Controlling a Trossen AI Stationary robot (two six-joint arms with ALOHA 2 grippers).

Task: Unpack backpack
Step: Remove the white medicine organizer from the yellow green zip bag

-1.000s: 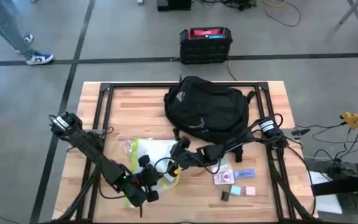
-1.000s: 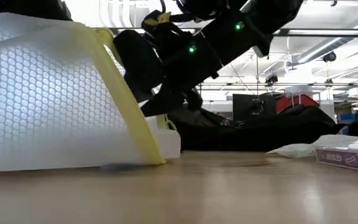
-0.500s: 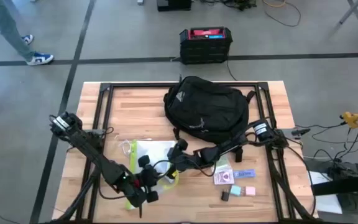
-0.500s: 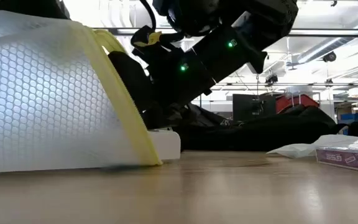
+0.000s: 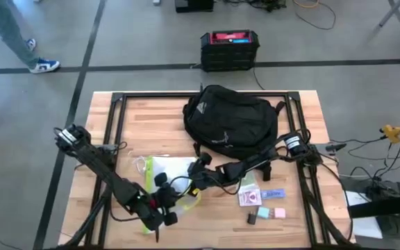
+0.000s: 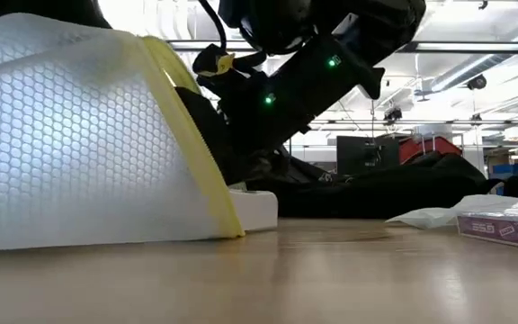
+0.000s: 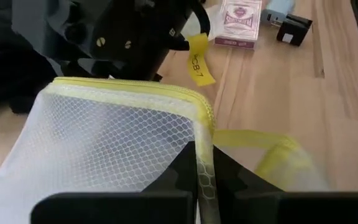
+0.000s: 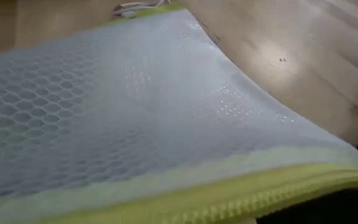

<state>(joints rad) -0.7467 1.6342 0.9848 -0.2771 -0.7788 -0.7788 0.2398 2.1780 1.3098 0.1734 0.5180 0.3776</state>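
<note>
The black backpack [image 5: 229, 123] lies on the far middle of the table, untouched. Nearer the front, a white mesh pouch [image 5: 167, 175] with a yellow zip edge stands raised like a tent in the low view [image 6: 79, 144], its lower edge on the table. My left gripper [image 5: 160, 210] is at the pouch's near end, shut on the zip edge [image 7: 202, 168]. My right gripper [image 5: 198, 179] is at the pouch's right side, close over the mesh [image 8: 142, 106]. A white piece [image 6: 254, 212] shows under the pouch's yellow edge. My left gripper pinches the pouch's yellow zip edge [image 7: 204, 146] between its two fingers [image 7: 179, 174], which lie across the edge. The held edge is lifted off the table and the mesh [image 7: 110, 143] spreads away from it; the rest of the pouch rests on the table.
A card deck [image 5: 249, 198], a blue strip [image 5: 273, 194] and small blue [image 5: 263, 212], pink [image 5: 278, 212] and black [image 5: 252, 219] pieces lie at the front right. A black box with a red top [image 5: 230, 48] stands on the floor beyond the table. A person's legs [image 5: 9, 35] show far left.
My right arm has moved a little toward the table's left and lower, closer against the pouch. In the low view the pouch's yellow edge and the white piece under it have slid slightly toward the table's right.
</note>
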